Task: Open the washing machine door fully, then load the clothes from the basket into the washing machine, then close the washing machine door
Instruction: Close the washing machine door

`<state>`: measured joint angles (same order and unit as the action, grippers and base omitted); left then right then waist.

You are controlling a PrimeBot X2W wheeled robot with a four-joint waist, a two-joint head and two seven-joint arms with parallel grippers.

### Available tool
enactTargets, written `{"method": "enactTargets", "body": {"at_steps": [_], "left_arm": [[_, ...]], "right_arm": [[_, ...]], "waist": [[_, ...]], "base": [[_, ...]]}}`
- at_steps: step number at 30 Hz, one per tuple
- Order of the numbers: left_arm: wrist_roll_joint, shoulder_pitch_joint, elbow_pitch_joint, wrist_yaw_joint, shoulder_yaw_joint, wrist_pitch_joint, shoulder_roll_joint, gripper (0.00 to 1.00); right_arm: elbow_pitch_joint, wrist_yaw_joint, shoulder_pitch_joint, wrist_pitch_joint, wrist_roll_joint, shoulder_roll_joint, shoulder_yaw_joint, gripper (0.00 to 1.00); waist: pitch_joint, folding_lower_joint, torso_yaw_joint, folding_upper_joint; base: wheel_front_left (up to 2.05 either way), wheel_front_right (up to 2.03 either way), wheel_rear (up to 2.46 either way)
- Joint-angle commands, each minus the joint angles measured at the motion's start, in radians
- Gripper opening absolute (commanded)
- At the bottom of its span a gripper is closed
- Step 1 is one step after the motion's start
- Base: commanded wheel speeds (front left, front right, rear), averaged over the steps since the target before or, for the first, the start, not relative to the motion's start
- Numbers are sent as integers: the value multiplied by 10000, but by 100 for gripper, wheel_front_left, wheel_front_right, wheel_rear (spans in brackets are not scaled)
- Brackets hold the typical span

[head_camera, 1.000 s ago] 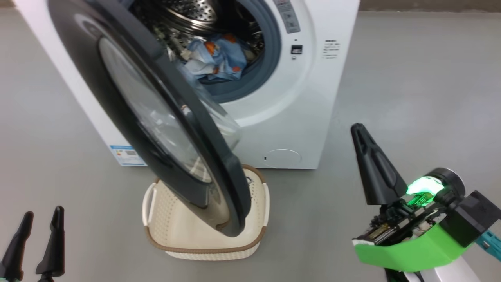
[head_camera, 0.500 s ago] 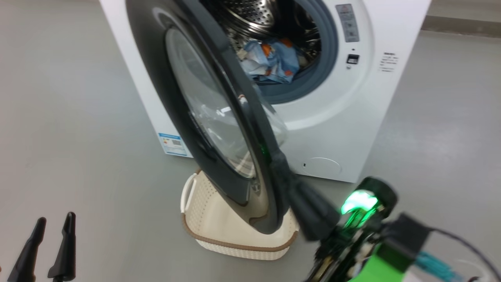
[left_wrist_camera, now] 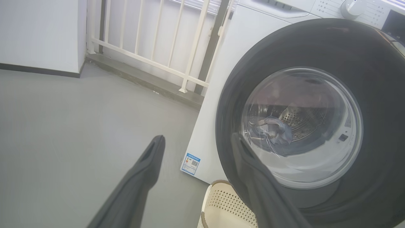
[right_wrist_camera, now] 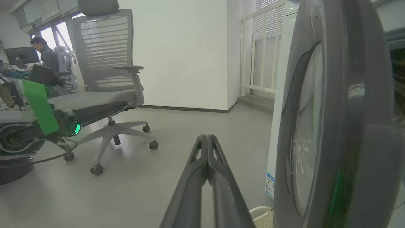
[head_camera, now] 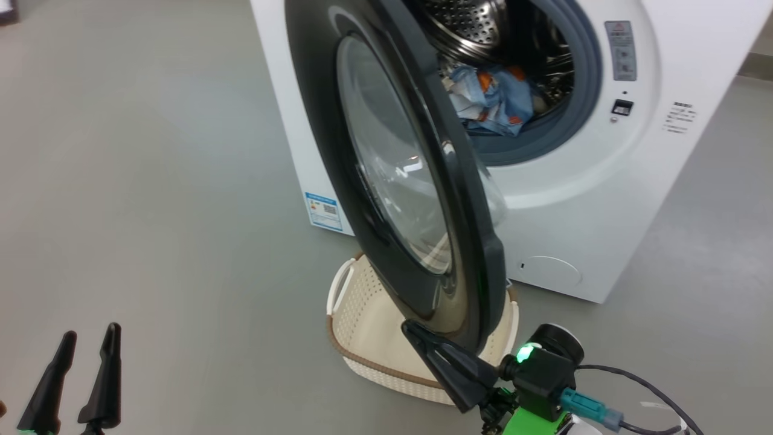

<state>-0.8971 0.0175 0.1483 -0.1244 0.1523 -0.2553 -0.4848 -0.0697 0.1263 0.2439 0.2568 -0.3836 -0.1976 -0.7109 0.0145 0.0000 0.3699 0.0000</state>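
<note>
Grey floor is surrounding the washing machine door, whose glossy six o'clock edge the clenched right gripper may be slipping off.

Grey floor; white wall; white railing; grey mesh office chair; far window, apparently daylit.

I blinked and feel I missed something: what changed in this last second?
The shut right end effector swung left, down to the lower outer rim of the washing machine door; the camera turned too. Door ajar, clothes in drum, basket, open left end effector: unchanged.
</note>
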Motion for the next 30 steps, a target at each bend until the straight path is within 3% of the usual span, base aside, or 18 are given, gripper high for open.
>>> {"method": "enactTargets", "body": {"at_steps": [1,10,30], "left_arm": [[-81,-636,-114,-63,-384,-65,-346,100],[-167,-711,-71,-63,-354,-65,-378,100],[-414,-917,-95,-63,-356,-65,-556,100]], "right_arm": [[-24,44,394,49,-133,38,-140,0],[-1372,44,484,49,-371,163,183,0],[-2738,44,1185,49,-713,-59,969,0]], "waist": [[27,0,293,0],[53,0,556,0],[576,0,572,0]], "base": [[0,0,0],[0,0,0],[0,0,0]]}}
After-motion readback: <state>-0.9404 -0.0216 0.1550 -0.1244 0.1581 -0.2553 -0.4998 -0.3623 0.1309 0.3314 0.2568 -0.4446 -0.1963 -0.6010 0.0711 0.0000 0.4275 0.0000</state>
